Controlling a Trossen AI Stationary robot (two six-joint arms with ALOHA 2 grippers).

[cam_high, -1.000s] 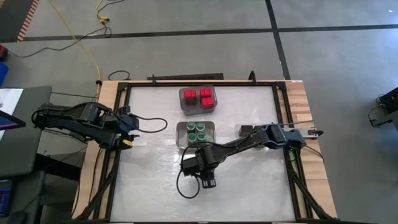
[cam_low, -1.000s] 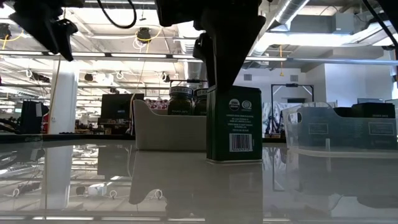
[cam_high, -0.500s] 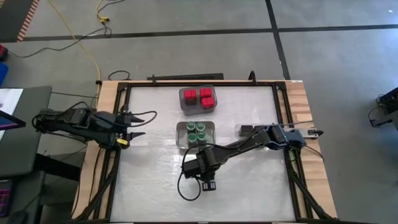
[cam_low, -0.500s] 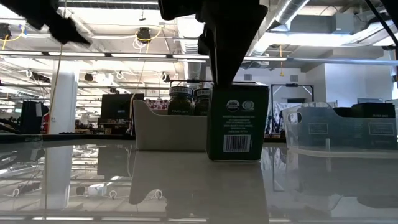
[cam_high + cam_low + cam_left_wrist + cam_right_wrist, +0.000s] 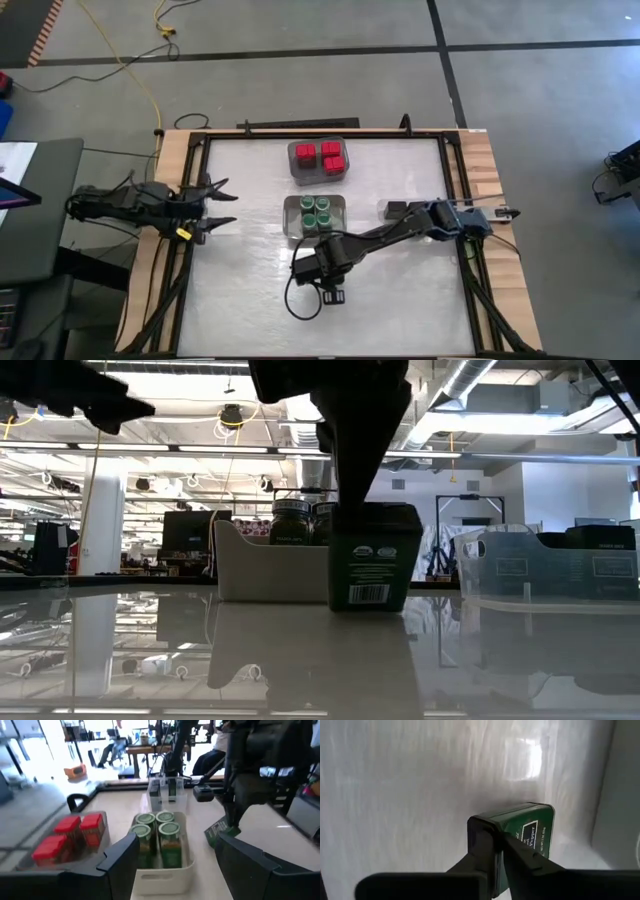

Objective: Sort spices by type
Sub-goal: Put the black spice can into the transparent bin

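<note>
Black and moving, my left gripper (image 5: 222, 206) hangs over the table's (image 5: 250, 300) left edge, its fingers spread apart with nothing between them. Next along, at the table's far side, sits a clear bin (image 5: 317, 160) holding three red-topped containers (image 5: 320, 155). Nearer, a white bin (image 5: 315, 217) carries four round green-lidded jars (image 5: 316, 211); their labels are too blurred to read. Just in front of that bin, my right gripper (image 5: 333, 292) is clenched on the top of a dark green tin (image 5: 530, 837), which tilts at the table surface. On its face I can read "Pepper" on a white-edged black panel; low on one side there is a barcode (image 5: 367, 595). Farthest right stands another clear bin (image 5: 545, 565) with dark tins (image 5: 600, 538) inside.
</note>
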